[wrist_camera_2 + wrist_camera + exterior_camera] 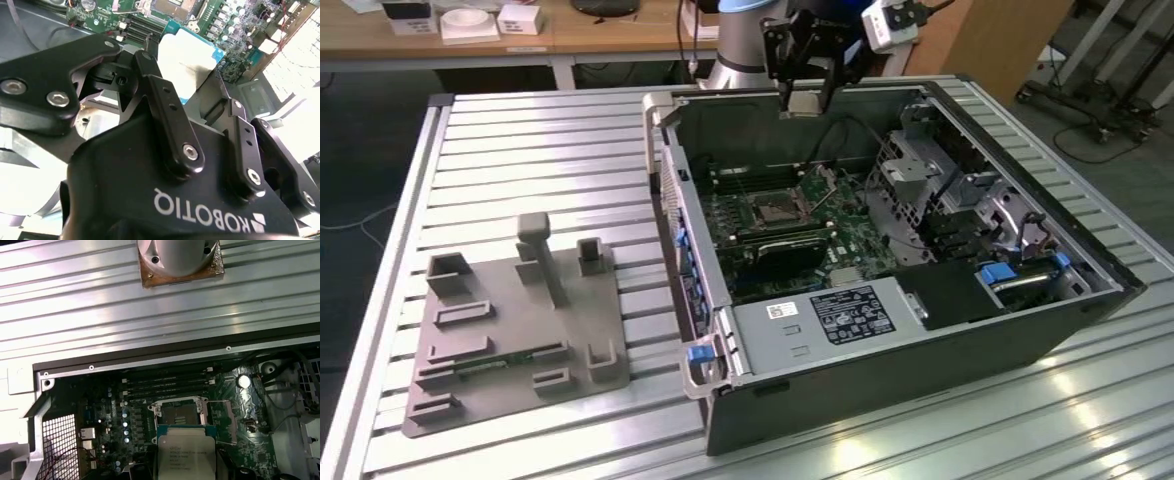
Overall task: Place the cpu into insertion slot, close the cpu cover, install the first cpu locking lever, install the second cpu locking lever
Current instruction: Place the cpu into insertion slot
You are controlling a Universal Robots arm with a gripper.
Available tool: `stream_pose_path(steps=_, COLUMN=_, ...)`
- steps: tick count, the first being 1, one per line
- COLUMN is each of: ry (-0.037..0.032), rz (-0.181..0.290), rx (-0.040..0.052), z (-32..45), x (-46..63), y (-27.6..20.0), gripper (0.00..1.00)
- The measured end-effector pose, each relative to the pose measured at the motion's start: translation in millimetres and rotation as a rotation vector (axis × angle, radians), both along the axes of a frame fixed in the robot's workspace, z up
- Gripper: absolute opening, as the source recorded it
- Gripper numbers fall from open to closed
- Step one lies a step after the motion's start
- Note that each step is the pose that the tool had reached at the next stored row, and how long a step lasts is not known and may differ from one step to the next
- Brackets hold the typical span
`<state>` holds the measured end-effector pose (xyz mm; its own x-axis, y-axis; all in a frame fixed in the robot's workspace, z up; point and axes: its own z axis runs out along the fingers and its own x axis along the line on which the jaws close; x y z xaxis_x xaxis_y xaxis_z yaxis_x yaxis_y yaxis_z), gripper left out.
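Note:
In the exterior view my gripper [802,98] hangs above the far end of the open computer case, shut on the cpu [801,104], a small pale square chip. The insertion slot [766,211] lies lower down on the green motherboard, apart from the chip, its dark centre uncovered. In the first wrist view the cpu [186,455] floats in front of the insertion slot [177,415], and the cpu cover [220,423] lies flipped open beside it. The second wrist view has the cpu [185,55] between the black fingers [160,95], with the insertion slot [172,6] beyond.
The case walls [670,190] ring the motherboard. A grey box with a white label [847,310] fills the near end. Long black memory slots [165,385] run beside the socket. A grey fixture plate [507,330] sits on the slatted table at the exterior view's left.

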<state>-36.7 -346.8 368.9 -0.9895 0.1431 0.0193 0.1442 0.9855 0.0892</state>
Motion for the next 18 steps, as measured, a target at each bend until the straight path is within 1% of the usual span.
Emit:
stream_pose_path(steps=14, ry=0.0001, rz=-0.002, rx=0.0006, z=0.0, x=-0.2, y=0.0, gripper=0.54)
stream_pose_path(steps=16, ry=0.0001, rz=-0.011, rx=0.0006, z=0.0, x=-0.2, y=0.0, gripper=0.54)
stream_pose_path(steps=18, ry=0.0001, rz=-0.031, rx=0.0005, z=-0.1, x=-0.2, y=0.0, gripper=0.54)
